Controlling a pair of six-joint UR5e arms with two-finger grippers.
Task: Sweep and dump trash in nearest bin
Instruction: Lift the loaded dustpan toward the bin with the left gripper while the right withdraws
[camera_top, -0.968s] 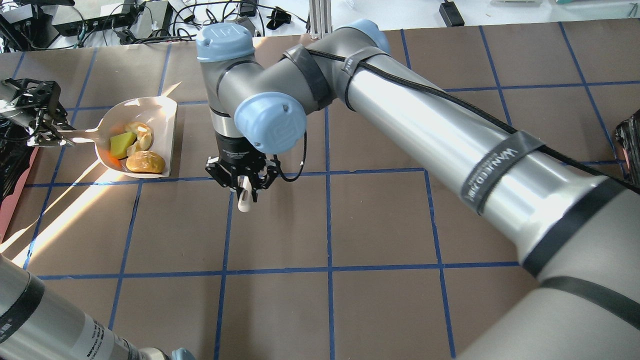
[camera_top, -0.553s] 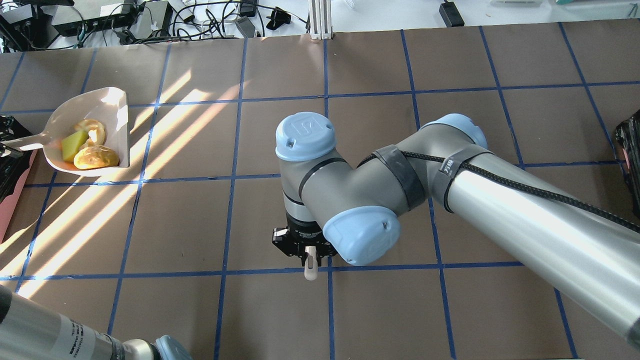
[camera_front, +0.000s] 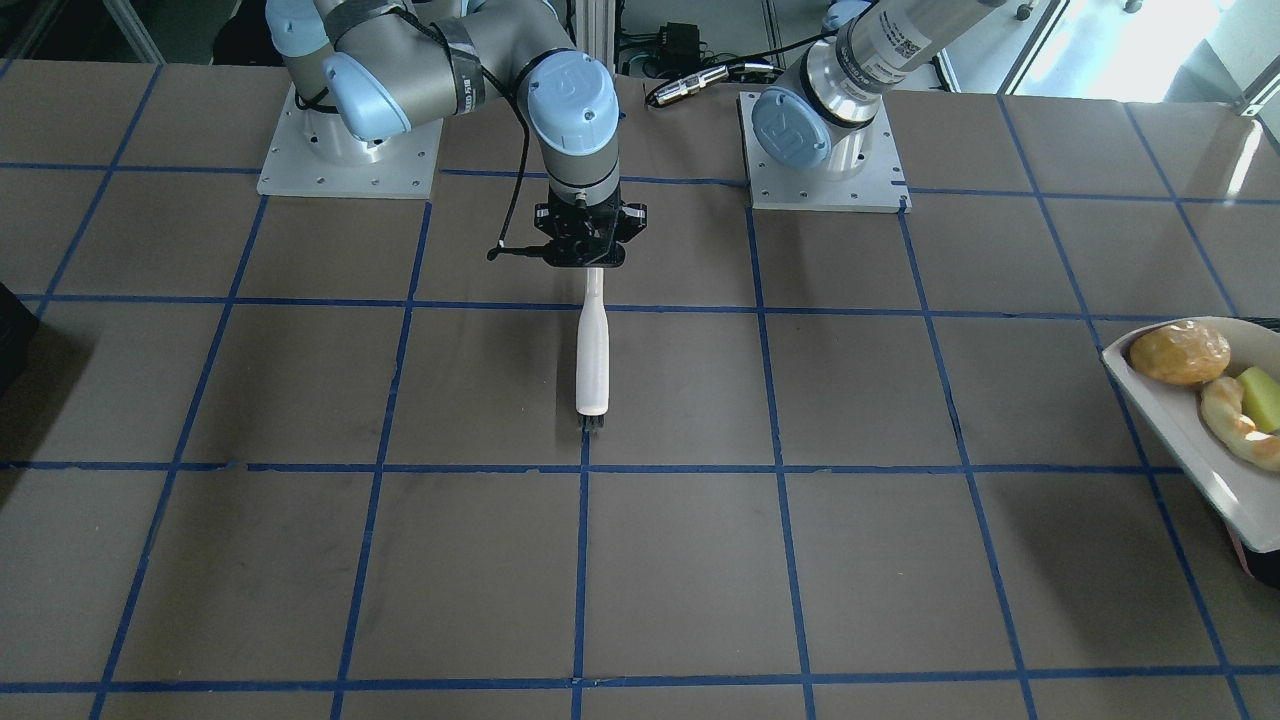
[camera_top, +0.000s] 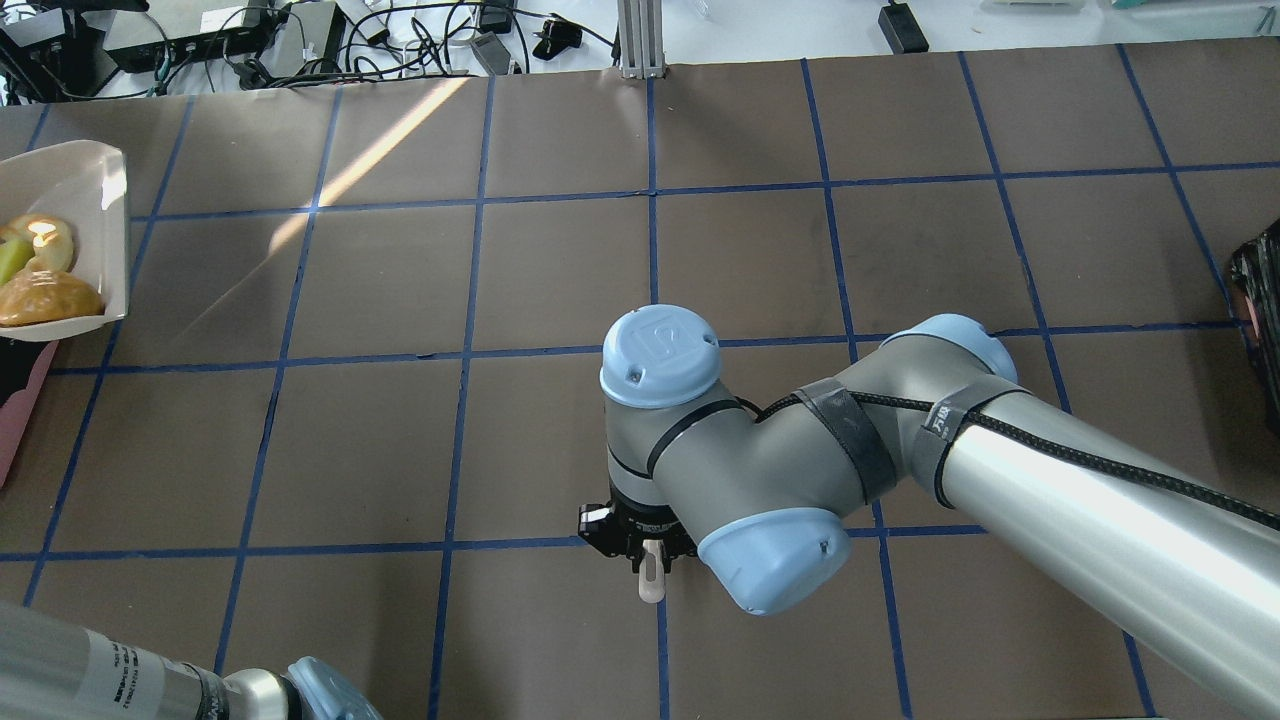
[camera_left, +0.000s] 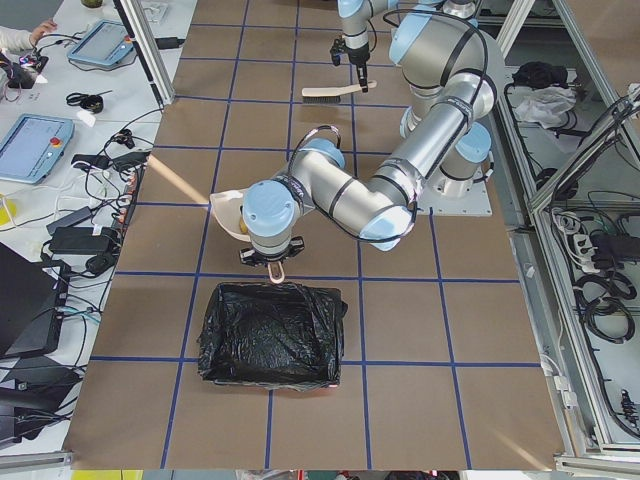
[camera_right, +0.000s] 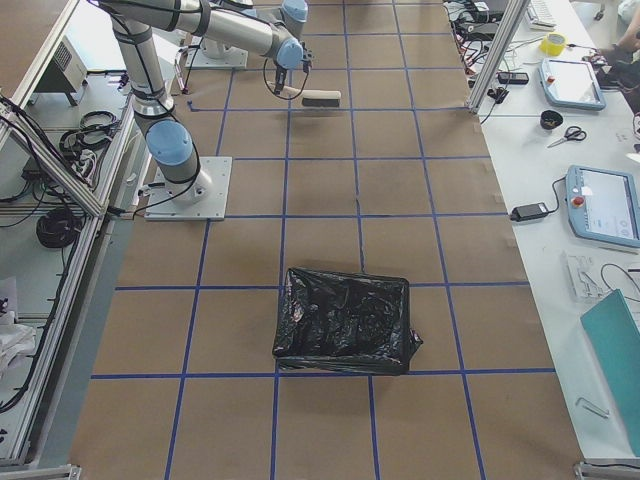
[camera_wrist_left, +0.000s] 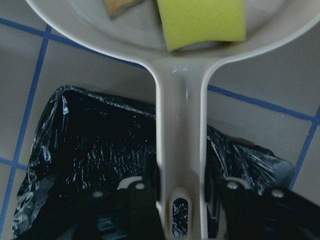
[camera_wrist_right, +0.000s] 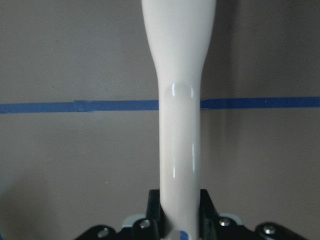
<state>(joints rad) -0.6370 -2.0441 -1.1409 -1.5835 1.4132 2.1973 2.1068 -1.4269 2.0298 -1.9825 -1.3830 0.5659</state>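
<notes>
Left claw (camera_wrist_left: 181, 192) is clamped snug on the dustpan (camera_wrist_left: 180, 120) handle, above the black-bagged bin (camera_wrist_left: 85, 145). Roll (camera_front: 1180, 352), croissant (camera_front: 1230, 418) and sponge (camera_wrist_left: 202, 22) sit in the pan. Right claw (camera_front: 590, 255) pinches the white brush (camera_front: 592, 350) by its handle, mid-table.

Silver-grey tubular arms (camera_top: 1060, 500), pale blue round joint caps (camera_top: 660, 355), black straps (camera_top: 845, 440), braided black cable (camera_top: 1100, 462), black end effectors (camera_front: 592, 262), bolted grey base plates (camera_front: 300, 175)

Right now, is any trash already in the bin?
No, the roll, croissant and sponge all lie in the dustpan.
</notes>
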